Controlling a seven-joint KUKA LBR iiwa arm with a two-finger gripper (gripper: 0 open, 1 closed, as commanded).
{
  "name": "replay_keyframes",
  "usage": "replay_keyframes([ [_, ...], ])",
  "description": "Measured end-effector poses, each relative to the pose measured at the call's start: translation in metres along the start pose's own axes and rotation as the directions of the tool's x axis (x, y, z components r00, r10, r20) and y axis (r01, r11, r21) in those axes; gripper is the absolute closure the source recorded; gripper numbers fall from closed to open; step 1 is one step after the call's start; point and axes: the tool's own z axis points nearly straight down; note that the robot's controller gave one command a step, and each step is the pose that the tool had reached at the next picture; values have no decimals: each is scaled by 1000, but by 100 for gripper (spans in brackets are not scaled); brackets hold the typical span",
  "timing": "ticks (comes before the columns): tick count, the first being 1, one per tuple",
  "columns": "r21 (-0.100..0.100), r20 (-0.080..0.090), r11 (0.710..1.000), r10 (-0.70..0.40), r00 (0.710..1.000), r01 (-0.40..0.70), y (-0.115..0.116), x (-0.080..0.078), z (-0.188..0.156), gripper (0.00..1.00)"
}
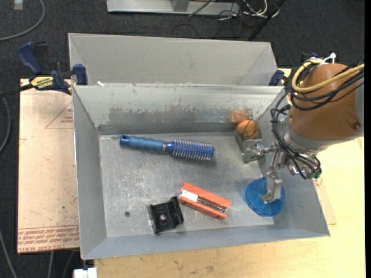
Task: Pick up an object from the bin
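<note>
My gripper hangs low at the right end of the bin, open. One fingertip rests on or just above a flat round blue disc on the bin floor. The other fingertip stands farther back, just below a small orange ball that lies against the back wall. Nothing shows between the fingers. An orange flat box with a white end lies left of the disc.
A blue hairbrush lies across the middle of the floor, handle to the left. A black square piece sits near the front wall beside the orange box. The arm's orange cover and cables hang over the right rim.
</note>
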Motion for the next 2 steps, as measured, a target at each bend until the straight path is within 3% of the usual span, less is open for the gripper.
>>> replay_keyframes([
  [1,-16,-16,981,-192,981,192,-9,1,48,0],
  [2,-9,-13,995,-96,995,96,-23,3,64,0],
])
